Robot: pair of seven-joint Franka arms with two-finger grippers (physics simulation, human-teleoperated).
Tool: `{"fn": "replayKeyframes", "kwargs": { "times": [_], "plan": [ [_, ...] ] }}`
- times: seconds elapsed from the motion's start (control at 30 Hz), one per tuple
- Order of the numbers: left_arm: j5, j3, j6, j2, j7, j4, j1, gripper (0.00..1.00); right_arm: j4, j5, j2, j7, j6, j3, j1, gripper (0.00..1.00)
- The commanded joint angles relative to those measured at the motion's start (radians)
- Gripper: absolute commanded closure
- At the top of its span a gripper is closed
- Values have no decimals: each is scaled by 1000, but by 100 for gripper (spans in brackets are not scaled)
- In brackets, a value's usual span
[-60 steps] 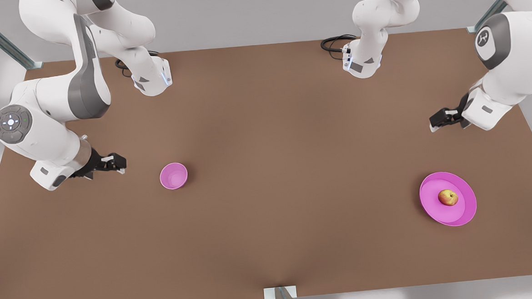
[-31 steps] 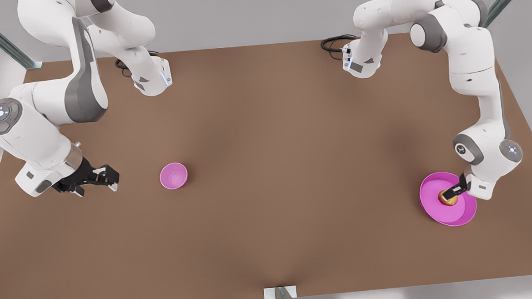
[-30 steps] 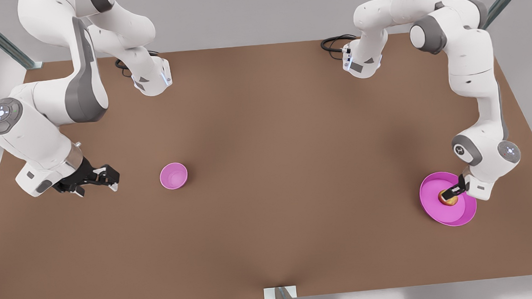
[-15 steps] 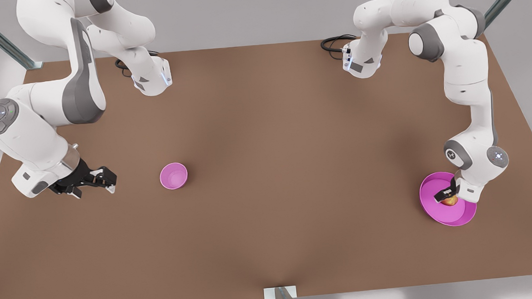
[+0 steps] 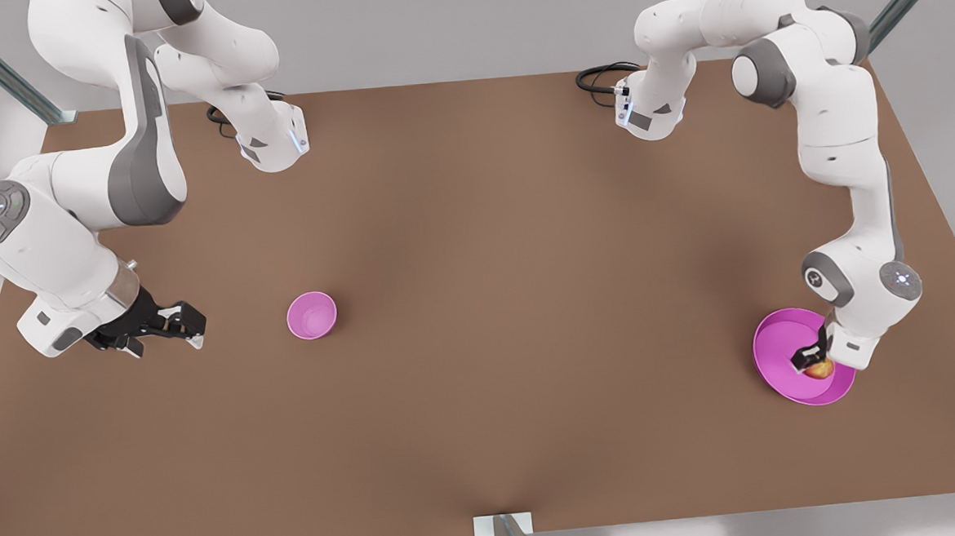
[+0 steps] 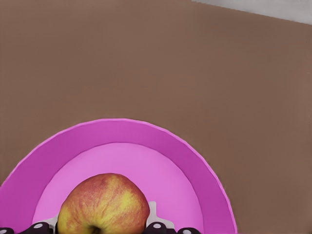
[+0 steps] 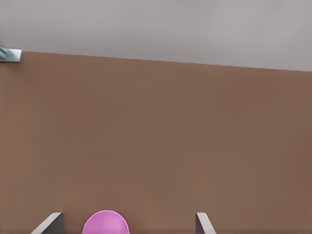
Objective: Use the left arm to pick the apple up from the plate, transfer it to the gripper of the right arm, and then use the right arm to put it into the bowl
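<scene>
The red-and-yellow apple (image 5: 819, 370) is over the magenta plate (image 5: 775, 341) at the front view's right. My left gripper (image 5: 810, 359) is shut on the apple from above. In the left wrist view the apple (image 6: 103, 204) sits between the dark fingertips (image 6: 157, 226), with the plate's rim (image 6: 146, 130) beyond it. The small pink bowl (image 5: 312, 316) stands at the front view's left. My right gripper (image 5: 194, 328) hangs open just left of the bowl, pointing at it. In the right wrist view the bowl (image 7: 106, 223) lies between the two spread fingers (image 7: 52, 222).
A brown table (image 5: 479, 300) carries everything, with a wide bare stretch between bowl and plate. Both arm bases (image 5: 273, 144) stand at the far edge, with black cables beside them. A small metal bracket (image 5: 503, 528) sits at the near edge.
The left arm came down onto the plate and closed on the apple, which has since shifted slightly toward the plate's near right side. The right gripper drifted a little left, away from the bowl.
</scene>
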Motion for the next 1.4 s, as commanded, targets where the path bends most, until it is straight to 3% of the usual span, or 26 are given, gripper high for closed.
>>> {"fn": "replayKeyframes", "kwargs": {
  "times": [0.0, 0.07, 0.17, 0.23, 0.3, 0.37, 0.43, 0.63, 0.73, 0.83, 0.9, 1.1, 1.37],
  "plan": [
    [25, -1, -11, -55, 96, -3, -17, 30, 1, 1, -1, -5, 1, 0, -1, 0],
    [16, -27, -39, -91, 119, -6, -88, 30, 1, 1, -1, -5, 1, 0, -2, 0],
    [-63, -243, -100, -110, 90, 3, -85, 30, -1, 2, -1, -5, -1, 0, -2, 0],
    [-202, -341, -162, -111, 91, 19, -78, 30, -1, 2, -1, 3, 1, 1, 1, 0],
    [-206, -397, -214, -147, 73, 16, -86, 30, -4, 33, -1, 7, -7, 8, 12, 0],
    [-205, -466, -261, -148, 156, 19, -75, 30, -18, 162, -1, 1, -16, 8, 3, 0],
    [-231, -545, -261, -145, 329, 36, -75, 30, -67, 419, -1, -8, -16, 8, -19, 0],
    [-592, -705, -267, -72, 887, 76, -89, 30, -174, 984, 74, -97, -14, 33, -10, 0],
    [-803, -706, -267, -26, 1142, 120, -157, 30, -174, 1053, 106, -102, 1, 72, -5, 0],
    [-982, -736, -267, 114, 1394, 247, -236, 30, -177, 1136, 134, -131, 3, 95, -8, 0],
    [-999, -797, -264, 182, 1470, 306, -253, 30, -243, 1277, 135, -221, -4, 98, -7, 0],
    [-1031, -799, -244, 260, 1541, 413, -336, 28, -317, 1493, 172, -398, -91, 106, -23, 0],
    [-1085, -799, -198, 274, 1615, 427, -362, 28, -337, 1509, 238, -545, -137, 113, -27, 0]
  ]
}}
